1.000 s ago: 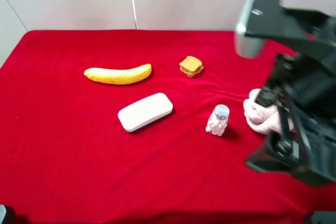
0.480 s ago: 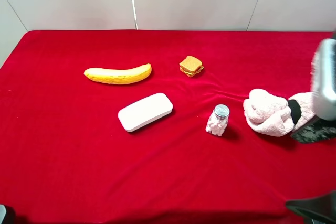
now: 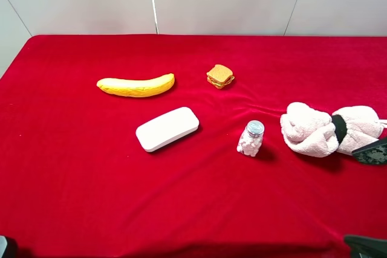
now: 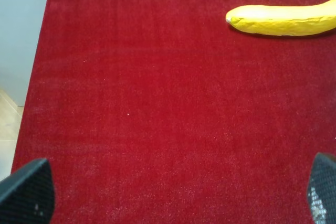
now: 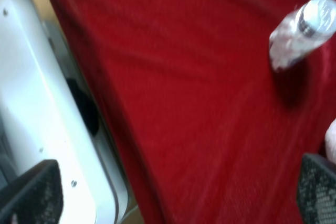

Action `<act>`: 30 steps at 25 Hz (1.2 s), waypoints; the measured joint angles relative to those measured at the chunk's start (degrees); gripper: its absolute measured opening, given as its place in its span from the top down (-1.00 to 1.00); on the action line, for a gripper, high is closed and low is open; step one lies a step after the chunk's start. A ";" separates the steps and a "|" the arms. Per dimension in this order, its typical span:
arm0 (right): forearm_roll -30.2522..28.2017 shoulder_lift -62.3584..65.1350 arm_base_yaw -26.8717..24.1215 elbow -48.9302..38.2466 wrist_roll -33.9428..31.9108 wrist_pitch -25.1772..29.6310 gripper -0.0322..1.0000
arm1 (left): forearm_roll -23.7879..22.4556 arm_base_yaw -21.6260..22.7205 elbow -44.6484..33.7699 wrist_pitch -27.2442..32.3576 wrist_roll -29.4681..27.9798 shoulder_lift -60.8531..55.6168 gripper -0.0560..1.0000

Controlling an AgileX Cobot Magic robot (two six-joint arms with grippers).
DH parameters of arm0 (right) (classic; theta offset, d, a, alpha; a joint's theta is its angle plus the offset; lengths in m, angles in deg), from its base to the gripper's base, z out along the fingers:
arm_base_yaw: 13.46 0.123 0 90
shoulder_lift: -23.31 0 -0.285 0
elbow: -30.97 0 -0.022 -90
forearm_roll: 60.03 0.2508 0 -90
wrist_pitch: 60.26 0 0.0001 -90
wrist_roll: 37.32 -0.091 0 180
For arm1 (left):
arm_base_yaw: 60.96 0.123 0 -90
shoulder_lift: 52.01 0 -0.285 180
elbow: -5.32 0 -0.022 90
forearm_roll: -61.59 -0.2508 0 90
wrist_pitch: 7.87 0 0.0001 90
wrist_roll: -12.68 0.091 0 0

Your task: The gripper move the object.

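Observation:
The yellow banana (image 3: 136,85) lies on the red cloth at the back left, untouched. It also shows in the left wrist view (image 4: 283,20), well ahead of my left gripper (image 4: 176,192). That gripper is open and empty, with its fingertips (image 4: 29,192) wide apart over bare cloth near the table's left edge. My right gripper (image 5: 176,192) is open and empty, well above the table's right side. Both dark fingers of it show in part, at the right edge and the bottom right corner of the high view.
A white case (image 3: 167,129) lies in front of the banana. A small orange sandwich toy (image 3: 220,76) sits to the banana's right. A bottle of white pellets (image 3: 251,138) (image 5: 302,32) and a pink plush (image 3: 320,128) lie at the right. The white robot base (image 5: 31,103) is beside the table.
The right arm has swung away to the right and down, almost out of the high view, uncovering the pink plush. The banana and the other things have not moved.

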 joint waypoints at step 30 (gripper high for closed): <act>-4.80 15.07 -24.78 -0.27 -6.46 -0.60 -0.37 | 0.00 0.00 0.00 0.00 0.00 0.00 -0.91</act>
